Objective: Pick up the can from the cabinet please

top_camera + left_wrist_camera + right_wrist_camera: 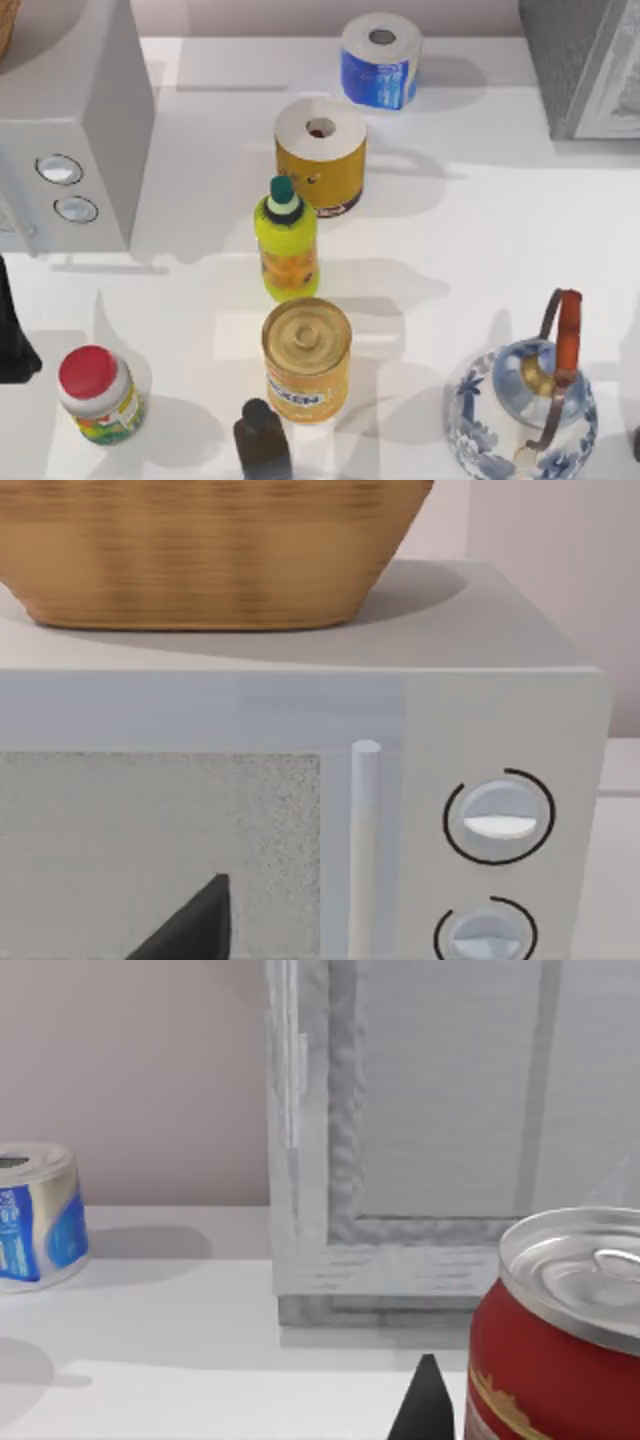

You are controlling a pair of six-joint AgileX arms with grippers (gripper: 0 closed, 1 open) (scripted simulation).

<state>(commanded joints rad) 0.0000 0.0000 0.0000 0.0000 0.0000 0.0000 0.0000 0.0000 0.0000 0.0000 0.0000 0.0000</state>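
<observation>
The can (555,1345), red with a silvery top, stands upright very close to the camera in the right wrist view. A dark part of my right gripper (425,1410) is just beside it; I cannot tell whether it grips the can. Behind the can stands the cabinet (450,1110), its pale panelled door shut, also seen as the cabinet (585,65) at the table's far right corner. My left gripper (190,928) is parked in front of the white box with two knobs (490,820); the left arm (12,340) is at the table's left edge.
The white box (70,120) at far left carries a wicker basket (200,550). Down the middle stand a blue paper roll (380,60), a yellow roll (322,155), a yellow bottle (287,240), the yellow tin (307,360) and a dark bottle (262,440). A red-lidded jar (98,393) stands front left, a blue-white teapot (525,405) front right.
</observation>
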